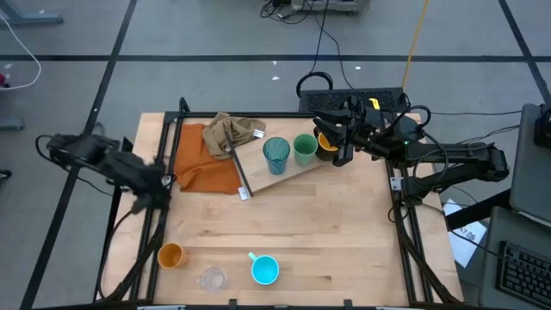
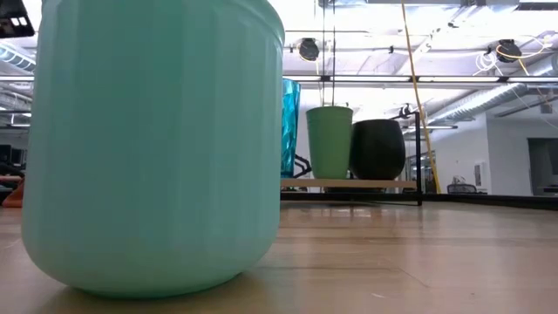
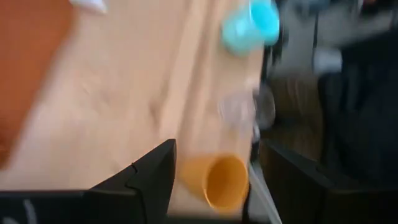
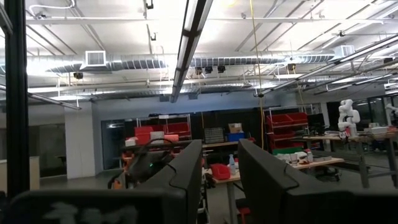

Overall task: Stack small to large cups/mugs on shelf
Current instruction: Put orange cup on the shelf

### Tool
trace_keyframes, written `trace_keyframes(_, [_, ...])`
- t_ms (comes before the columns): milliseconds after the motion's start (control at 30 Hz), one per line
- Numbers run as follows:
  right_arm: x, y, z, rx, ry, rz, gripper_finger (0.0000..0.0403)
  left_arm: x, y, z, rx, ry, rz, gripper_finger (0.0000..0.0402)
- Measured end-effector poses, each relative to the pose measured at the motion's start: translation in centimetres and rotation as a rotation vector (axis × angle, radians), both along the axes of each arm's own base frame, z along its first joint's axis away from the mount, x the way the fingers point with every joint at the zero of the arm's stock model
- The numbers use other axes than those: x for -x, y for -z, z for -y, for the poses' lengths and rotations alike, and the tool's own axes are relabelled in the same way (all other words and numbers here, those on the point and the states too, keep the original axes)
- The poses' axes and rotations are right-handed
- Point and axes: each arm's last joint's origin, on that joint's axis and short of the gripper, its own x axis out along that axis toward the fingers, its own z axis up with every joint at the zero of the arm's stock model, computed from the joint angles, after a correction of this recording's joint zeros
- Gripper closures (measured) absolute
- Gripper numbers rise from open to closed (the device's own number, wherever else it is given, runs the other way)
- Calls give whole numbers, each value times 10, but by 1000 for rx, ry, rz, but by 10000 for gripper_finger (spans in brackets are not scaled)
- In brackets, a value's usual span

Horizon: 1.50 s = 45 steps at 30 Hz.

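Three cups sit shelved; our left gripper (image 3: 208, 180), fingers spread, must next straddle the orange cup (image 3: 217, 180) ahead; right fingers (image 4: 186, 171) stand apart, holding nothing.

Upright on shelf (image 1: 297, 172), in a row: teal tumbler (image 1: 276, 155), green cup (image 1: 305, 149), black mug (image 1: 326, 145). Near tabletop front edge: orange cup (image 1: 170, 255), clear glass (image 1: 212, 279), light-blue mug (image 1: 264, 269).

Overhead looking down at a slant, table-level camera hard against light-blue mug (image 2: 153, 144), both sharing shelf (image 1: 297, 168)
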Motion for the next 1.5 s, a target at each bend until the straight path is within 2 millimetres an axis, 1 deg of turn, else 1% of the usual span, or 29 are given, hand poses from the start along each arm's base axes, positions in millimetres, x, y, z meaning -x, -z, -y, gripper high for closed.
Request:
trace_keyframes(133, [0, 0, 0, 5, 2, -4, 307, -26, 7, 16, 47, 133, -161, 172])
trace_keyframes(233, [0, 0, 0, 24, 12, -9, 307, -38, 11, 25, 63, 189, -225, 172])
trace_keyframes(300, [0, 0, 0, 31, 16, -11, 307, -41, 13, 31, 61, 220, -262, 172])
trace_keyframes(467, [0, 0, 0, 45, 23, -12, 307, -45, 17, 44, 62, 244, -330, 172])
trace_keyframes(733, [0, 0, 0, 46, 23, -10, 307, -54, 19, 69, 50, 230, -302, 172])
trace_keyframes(900, [0, 0, 0, 49, 25, -10, 307, -52, 26, 81, -5, 246, -372, 172])
trace_keyframes(1200, [1, -1, 0, 86, 46, -7, 307, -35, 29, 78, -49, 213, -504, 172])
trace_keyframes(1367, [1, -1, 1, 86, 46, -5, 307, -47, 29, 90, -67, 167, -374, 172])
trace_keyframes(1500, [1, -3, 1, 87, 47, 13, 307, -53, 37, 97, -119, 167, -412, 172])
